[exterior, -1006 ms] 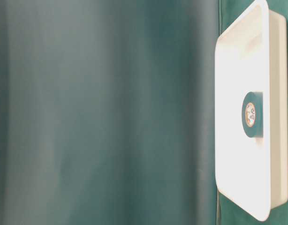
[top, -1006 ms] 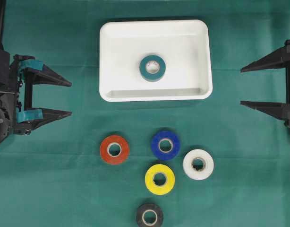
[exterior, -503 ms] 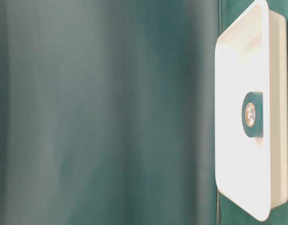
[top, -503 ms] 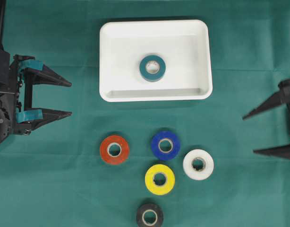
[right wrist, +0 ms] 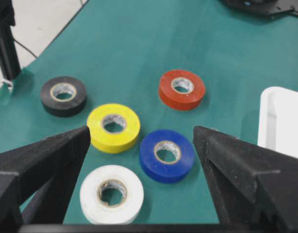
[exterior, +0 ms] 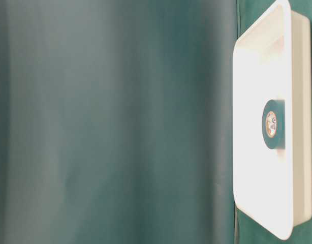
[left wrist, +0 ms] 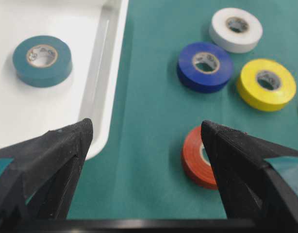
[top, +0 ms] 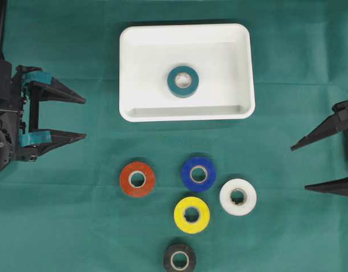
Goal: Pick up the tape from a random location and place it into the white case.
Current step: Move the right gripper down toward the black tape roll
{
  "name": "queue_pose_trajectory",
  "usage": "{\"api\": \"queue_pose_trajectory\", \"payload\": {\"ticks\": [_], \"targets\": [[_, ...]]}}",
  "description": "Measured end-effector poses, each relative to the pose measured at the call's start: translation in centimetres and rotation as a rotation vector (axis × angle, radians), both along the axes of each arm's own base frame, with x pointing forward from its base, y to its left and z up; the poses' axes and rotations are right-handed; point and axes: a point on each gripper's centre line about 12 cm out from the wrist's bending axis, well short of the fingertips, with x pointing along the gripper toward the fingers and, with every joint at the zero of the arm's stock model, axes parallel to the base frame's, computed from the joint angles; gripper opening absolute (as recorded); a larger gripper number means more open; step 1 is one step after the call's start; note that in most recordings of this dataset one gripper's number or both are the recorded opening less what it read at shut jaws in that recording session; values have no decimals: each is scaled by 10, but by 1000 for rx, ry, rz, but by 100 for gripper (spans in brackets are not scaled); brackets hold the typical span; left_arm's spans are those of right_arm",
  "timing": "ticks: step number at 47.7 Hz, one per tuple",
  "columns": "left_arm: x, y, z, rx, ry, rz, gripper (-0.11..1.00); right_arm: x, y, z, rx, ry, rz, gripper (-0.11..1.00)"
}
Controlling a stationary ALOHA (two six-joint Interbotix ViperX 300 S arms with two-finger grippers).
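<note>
covering the table, green cloth (top: 77, 226) under white case (top: 242, 68).

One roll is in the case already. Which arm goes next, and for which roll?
Probably the right gripper: it is open and faces the loose rolls. Its nearest is the white tape roll, lying flat on the cloth with clear space on its right. Advance and lower over it. The white case holds only the teal roll.

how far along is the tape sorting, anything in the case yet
Done: one teal tape roll lies flat in the white case. In hand: nothing; the left gripper and right gripper are both open and empty. Left: five rolls sit on the green cloth below the case: red, blue, white, yellow, black.
</note>
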Motion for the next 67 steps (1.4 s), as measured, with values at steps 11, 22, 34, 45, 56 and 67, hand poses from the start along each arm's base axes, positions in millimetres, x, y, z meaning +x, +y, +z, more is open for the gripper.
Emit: {"api": "queue_pose_trajectory", "payload": {"ticks": [11,22,34,45,56,67], "targets": [[0,0,1,0,-2,2,99,0,0,-1,1,3,0,93],[0,0,0,0,0,0,99,7,5,-6,-4,13,14,93],[1,0,-1,0,6,0,99,35,21,-7,-6,32,45,93],[1,0,-3,-2,12,1,99,79,40,-11,-23,81,60,93],[1,0,-3,-2,14,1,99,133,60,-10,-31,109,65,93],[2,0,-3,-1,15,0,99,179,85,-12,-43,139,87,93]]}}
